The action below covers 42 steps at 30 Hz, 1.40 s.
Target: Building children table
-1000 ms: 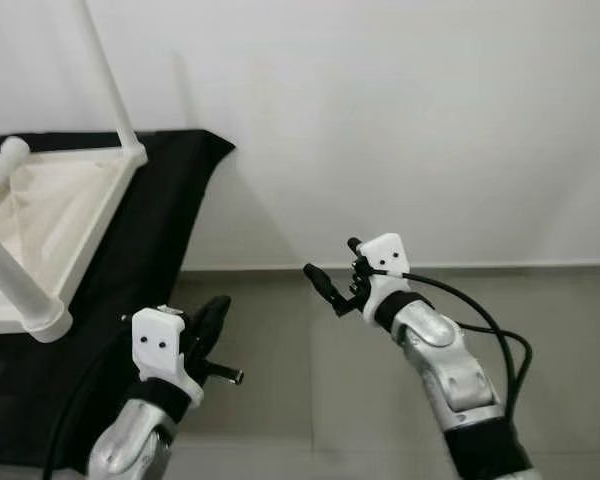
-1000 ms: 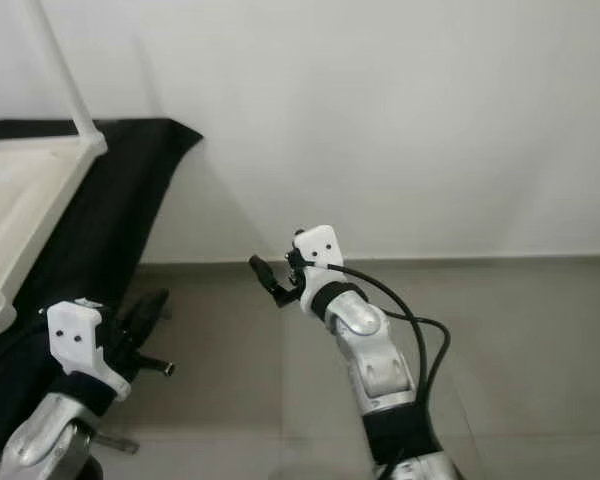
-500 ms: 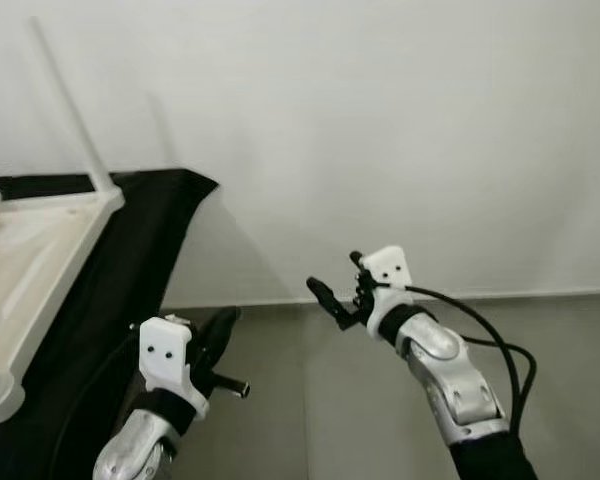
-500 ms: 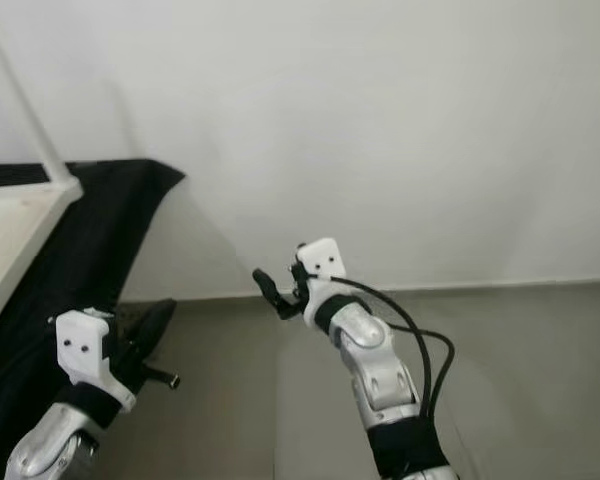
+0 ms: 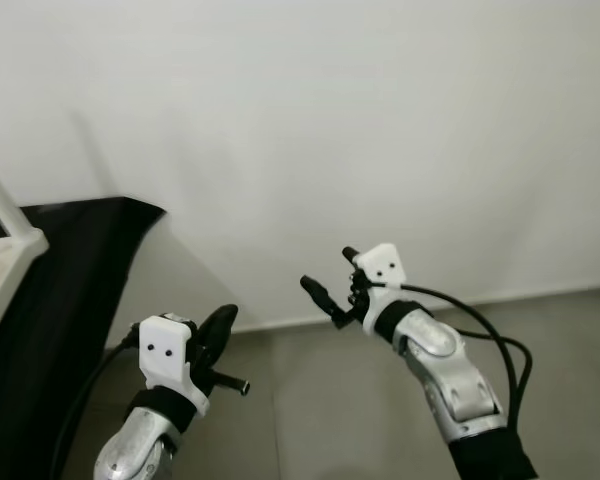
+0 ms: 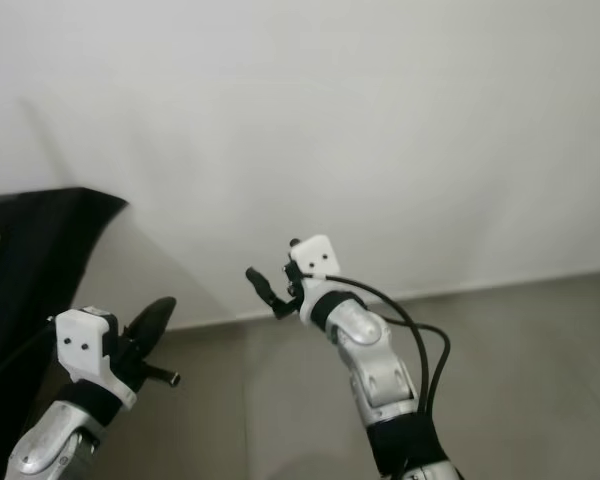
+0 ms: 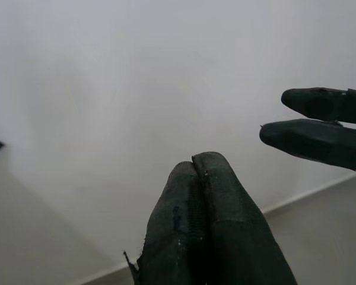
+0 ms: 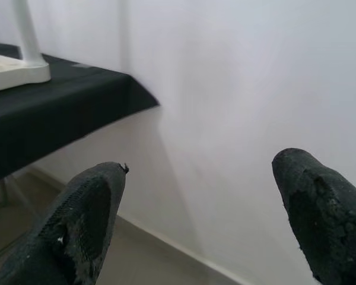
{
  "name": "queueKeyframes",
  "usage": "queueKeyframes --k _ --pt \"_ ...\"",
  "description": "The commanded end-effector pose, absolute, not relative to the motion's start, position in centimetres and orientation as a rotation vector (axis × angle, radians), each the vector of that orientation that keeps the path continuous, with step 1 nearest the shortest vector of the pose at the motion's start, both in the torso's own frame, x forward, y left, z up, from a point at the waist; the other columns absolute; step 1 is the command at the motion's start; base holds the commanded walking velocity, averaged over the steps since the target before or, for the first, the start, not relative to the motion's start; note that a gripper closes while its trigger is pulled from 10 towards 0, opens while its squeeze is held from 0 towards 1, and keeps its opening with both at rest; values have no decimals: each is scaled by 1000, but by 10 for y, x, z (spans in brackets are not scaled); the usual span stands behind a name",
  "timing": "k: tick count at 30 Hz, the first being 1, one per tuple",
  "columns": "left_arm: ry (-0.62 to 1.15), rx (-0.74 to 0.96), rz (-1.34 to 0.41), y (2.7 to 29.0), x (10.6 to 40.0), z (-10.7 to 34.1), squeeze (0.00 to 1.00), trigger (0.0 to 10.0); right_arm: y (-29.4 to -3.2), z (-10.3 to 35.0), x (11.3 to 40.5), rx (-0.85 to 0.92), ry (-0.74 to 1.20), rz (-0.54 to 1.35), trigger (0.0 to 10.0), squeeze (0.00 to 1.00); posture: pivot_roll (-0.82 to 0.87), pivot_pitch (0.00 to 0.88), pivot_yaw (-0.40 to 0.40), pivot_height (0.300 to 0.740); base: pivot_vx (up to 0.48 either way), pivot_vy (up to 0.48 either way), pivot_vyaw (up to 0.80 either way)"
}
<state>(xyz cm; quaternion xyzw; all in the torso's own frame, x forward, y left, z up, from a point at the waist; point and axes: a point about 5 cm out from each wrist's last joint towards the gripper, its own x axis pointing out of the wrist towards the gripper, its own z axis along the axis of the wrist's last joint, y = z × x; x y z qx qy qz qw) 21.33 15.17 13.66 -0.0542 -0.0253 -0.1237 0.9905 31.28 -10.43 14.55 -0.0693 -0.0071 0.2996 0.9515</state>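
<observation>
With nothing held, the left gripper [image 5: 218, 322] is kept pressed together and the right gripper [image 5: 330, 275] spread apart, both raised toward the wall [image 5: 380, 120], away from the white table [image 5: 5, 262] at the black cloth's [image 5: 70, 270] edge.

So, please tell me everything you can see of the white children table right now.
The white children table lies upside down on a surface draped in black cloth, at the robot's far left. Just one corner of its frame and one round leg rising from it are in view. It looks like smooth white plastic. Neither end effector touches it; both are raised before the wall.
</observation>
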Motion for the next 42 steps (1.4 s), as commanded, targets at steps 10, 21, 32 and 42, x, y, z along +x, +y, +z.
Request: queueKeyframes --k 10,21,32,42 --pt "-42 -91 -226 158 213 134 0 10000 -92 146 308 -210 -34 698 10000 0 -40 66 -39 740 362 0 0" --pt "-46 -84 -227 158 213 134 0 10000 -86 144 303 -249 -43 794 10000 0 -39 62 -36 740 292 0 145" --pt "-41 -42 -218 157 213 133 0 10000 -83 141 301 -247 -48 848 10000 0 -30 47 -32 740 0 0 800" --pt "-38 13 -229 152 214 131 0 10000 -84 138 302 -220 -42 871 10000 0 -36 37 -27 740 0 0 800"
